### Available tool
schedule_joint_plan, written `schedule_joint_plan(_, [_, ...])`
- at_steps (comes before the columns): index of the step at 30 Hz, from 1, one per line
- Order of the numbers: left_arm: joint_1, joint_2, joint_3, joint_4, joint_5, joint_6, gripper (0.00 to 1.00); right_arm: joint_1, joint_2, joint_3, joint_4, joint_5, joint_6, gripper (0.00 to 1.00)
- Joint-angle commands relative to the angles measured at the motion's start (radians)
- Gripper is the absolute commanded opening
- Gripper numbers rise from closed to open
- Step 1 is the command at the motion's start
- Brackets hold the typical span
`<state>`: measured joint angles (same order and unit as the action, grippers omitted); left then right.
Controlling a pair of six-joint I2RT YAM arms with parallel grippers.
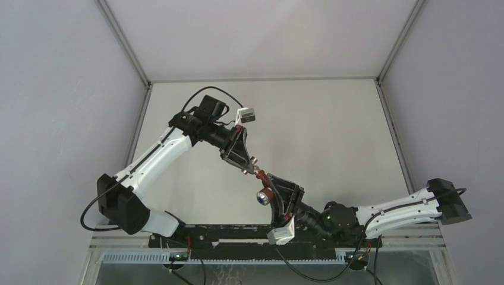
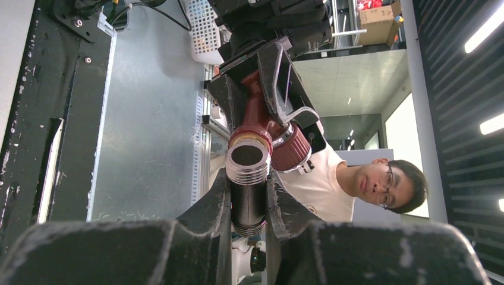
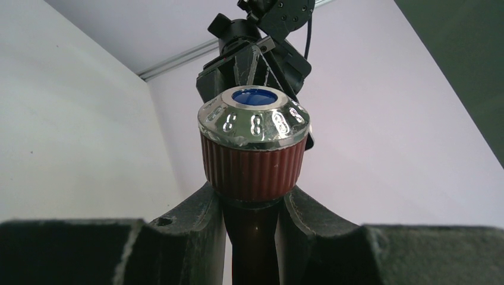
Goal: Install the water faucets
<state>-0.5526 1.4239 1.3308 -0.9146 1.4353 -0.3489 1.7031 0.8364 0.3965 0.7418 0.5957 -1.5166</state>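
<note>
A reddish-brown faucet (image 1: 261, 178) with a ribbed, silver-capped knob (image 1: 264, 196) is held in mid-air at table centre. My right gripper (image 1: 274, 189) is shut on its body just below the knob (image 3: 254, 148). My left gripper (image 1: 248, 166) is shut on a silvery threaded pipe fitting (image 2: 248, 184), gripped at its dark middle. The fitting's middle lies right at the faucet's (image 2: 261, 119) inlet. I cannot tell whether they are threaded together. In the right wrist view my gripper (image 3: 252, 202) clamps the faucet, with the left gripper (image 3: 255, 59) beyond it.
White enclosure walls and a metal frame (image 1: 145, 83) surround the table. A slotted cable tray (image 1: 238, 256) runs along the near edge by the arm bases. A person (image 2: 386, 184) shows in the background of the left wrist view.
</note>
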Motion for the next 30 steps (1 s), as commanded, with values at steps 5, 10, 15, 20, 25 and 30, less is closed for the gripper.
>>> schedule_joint_plan(5, [-0.016, -0.057, 0.002, 0.018, 0.041, -0.001, 0.0, -0.003, 0.006, 0.041, 0.088, -0.018, 0.009, 0.0])
schedule_joint_plan(10, [-0.02, -0.06, 0.004, 0.017, 0.045, -0.002, 0.0, -0.03, 0.017, 0.02, 0.121, -0.026, 0.033, 0.0])
schedule_joint_plan(15, [-0.02, -0.068, 0.007, 0.018, 0.054, 0.006, 0.0, -0.049, 0.021, 0.001, 0.166, -0.037, 0.086, 0.0])
schedule_joint_plan(20, [-0.021, -0.068, 0.007, 0.018, 0.053, 0.01, 0.0, -0.061, 0.016, 0.003, 0.165, -0.055, 0.181, 0.0])
schedule_joint_plan(25, [-0.022, -0.07, 0.02, 0.004, 0.064, 0.02, 0.0, -0.086, -0.015, 0.007, 0.13, -0.074, 0.353, 0.0])
schedule_joint_plan(30, [-0.022, -0.054, 0.063, -0.053, 0.082, 0.079, 0.0, -0.117, -0.038, 0.014, 0.092, -0.091, 0.534, 0.0])
